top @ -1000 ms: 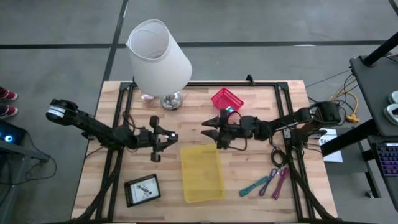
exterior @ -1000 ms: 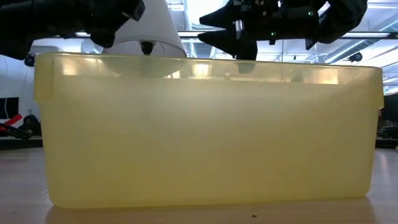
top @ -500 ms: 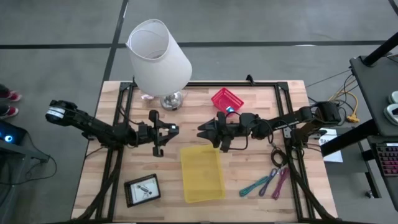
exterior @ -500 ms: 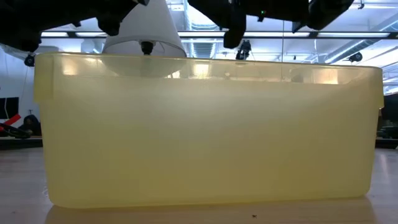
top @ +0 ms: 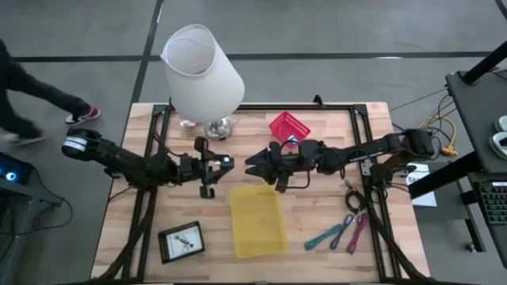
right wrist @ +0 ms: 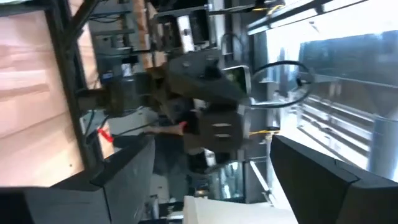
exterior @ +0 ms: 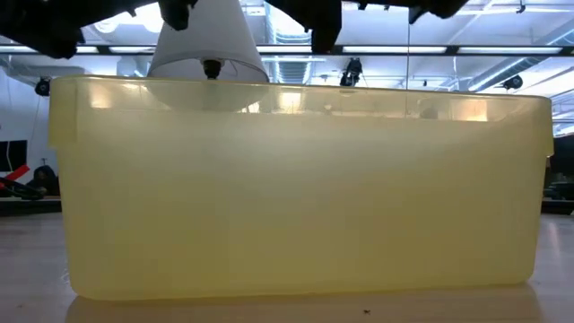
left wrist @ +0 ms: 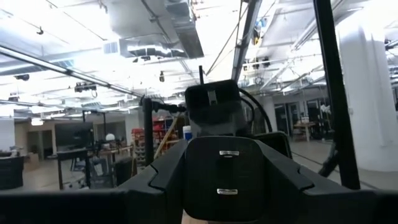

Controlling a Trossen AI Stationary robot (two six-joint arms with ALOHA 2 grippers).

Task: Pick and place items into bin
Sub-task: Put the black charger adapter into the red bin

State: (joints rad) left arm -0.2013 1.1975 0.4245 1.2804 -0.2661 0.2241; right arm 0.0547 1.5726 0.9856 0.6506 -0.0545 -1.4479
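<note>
Both my grippers, left [top: 215,166] and right [top: 257,165], hover mid-frame above the yellow bin [top: 257,221], the left holding a small thing, the right open and empty, facing each other.

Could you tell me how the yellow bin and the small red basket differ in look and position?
The yellow bin is a large, plain-walled, translucent rectangle, while the red basket is much smaller and looks like open mesh. The yellow bin lies near the table's front middle, below both grippers in the high view; the red basket sits toward the back edge, partly behind the right gripper. Both rest on the wooden table with open tops.
</note>
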